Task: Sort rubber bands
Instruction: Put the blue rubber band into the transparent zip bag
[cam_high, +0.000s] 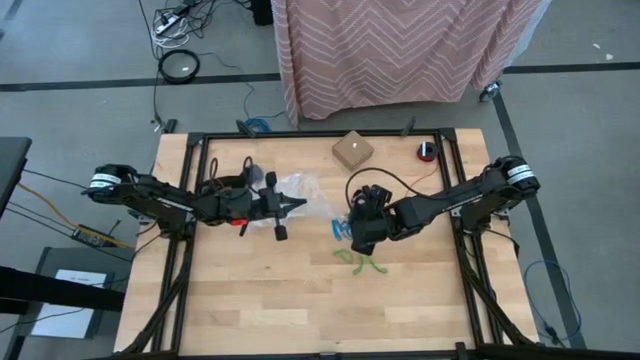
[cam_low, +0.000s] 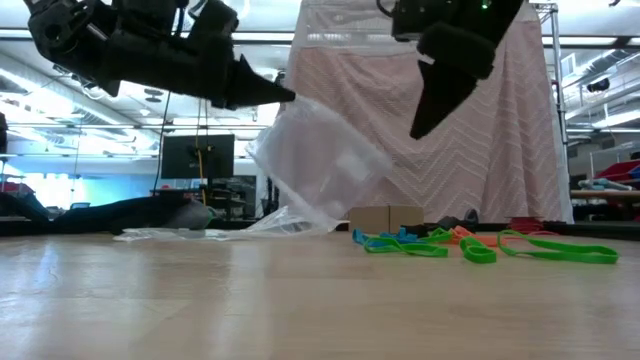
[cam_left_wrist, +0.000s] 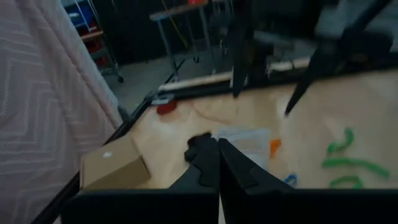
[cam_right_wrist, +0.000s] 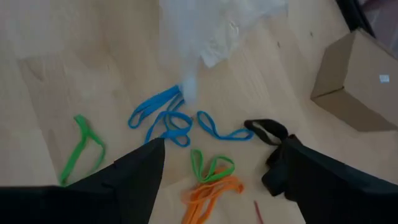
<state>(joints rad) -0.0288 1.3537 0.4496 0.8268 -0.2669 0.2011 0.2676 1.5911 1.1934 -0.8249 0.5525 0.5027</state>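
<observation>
High view shows the left gripper (cam_high: 296, 205) pinching a clear bag (cam_high: 305, 187) at centre frame while the right gripper (cam_high: 352, 230), spread wide, hovers over tangled rubber bands (cam_right_wrist: 186, 127), risking grabbing several colours together.

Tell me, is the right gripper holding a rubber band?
No, the right gripper hangs open above the rubber bands, gripping nothing.

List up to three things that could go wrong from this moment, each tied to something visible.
1. The thin blue rubber loops overlap, so the open right hand above them might lift several at once.
2. The small green rubber loop lies on the orange one; colours could get mixed.
3. The clear plastic bag hangs from the shut left hand; it may slip out.
</observation>
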